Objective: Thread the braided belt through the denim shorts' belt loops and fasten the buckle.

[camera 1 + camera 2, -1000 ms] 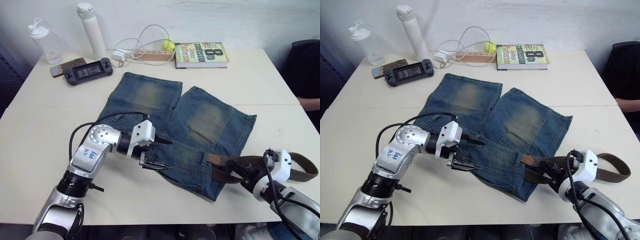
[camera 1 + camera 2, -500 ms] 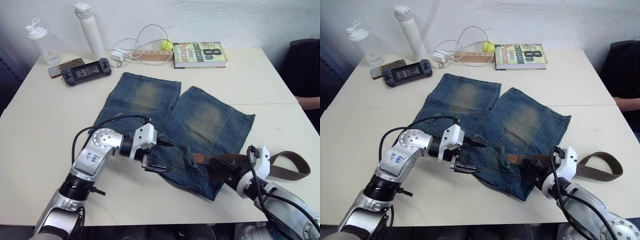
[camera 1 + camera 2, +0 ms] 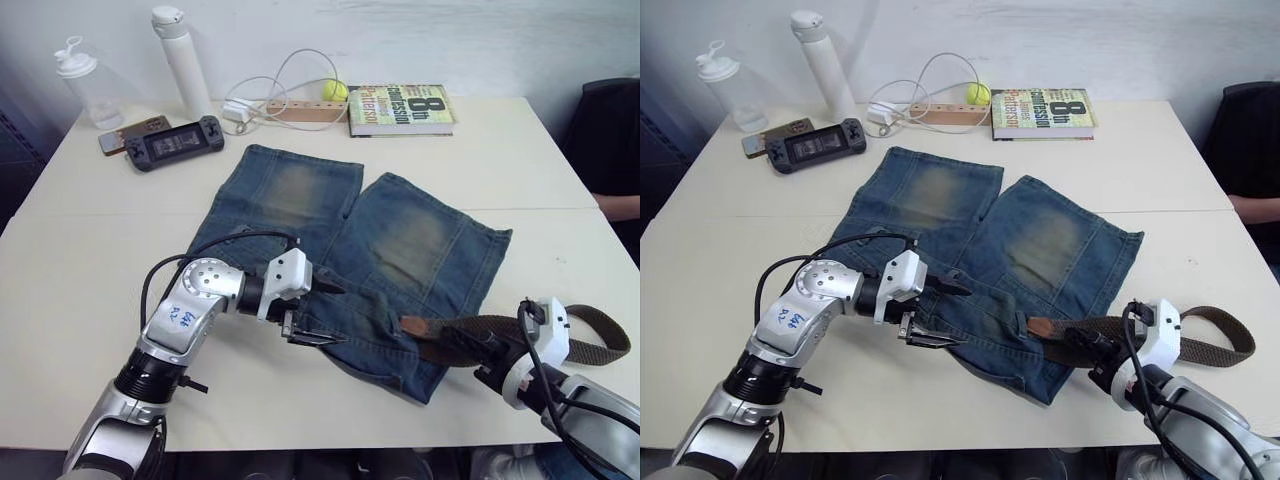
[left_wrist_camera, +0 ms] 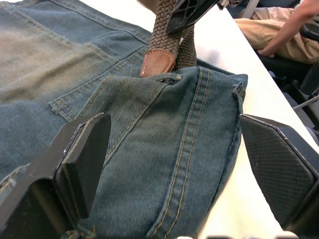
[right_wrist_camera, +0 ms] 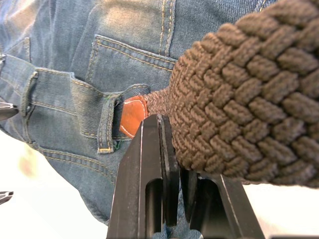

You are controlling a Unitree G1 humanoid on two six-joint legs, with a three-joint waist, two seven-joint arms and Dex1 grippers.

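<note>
Spreading across the pale counter [image 3: 90,250], the denim shorts [image 3: 330,240] lie flat with both legs pointing away from the robot and the waistband along the near edge. The braided belt [image 3: 500,325] runs roughly parallel to that waistband, its long axis pointing from the robot's right toward its left; the far end curls back in a loop on the counter well to the right, and no buckle can be made out there. The right tool [image 3: 480,352] is clamped on the strap a little behind the tan tip [image 3: 413,325], which lies on the denim at the right part of the waistband. In the right wrist view that tip [image 5: 133,115] sits just beside one of the belt loops [image 5: 107,130], touching or nearly touching it; whether it has entered the loop is hard to tell. The left tool [image 3: 312,312] has its fingers spread wide, straddling a raised fold of the waistband [image 4: 184,149] without pinching it. Judging from this, the next feed runs leftward along the waistband, so the tip must travel toward the left tool, which is nearer to the coming loops and best placed to hold the denim steady.
</note>
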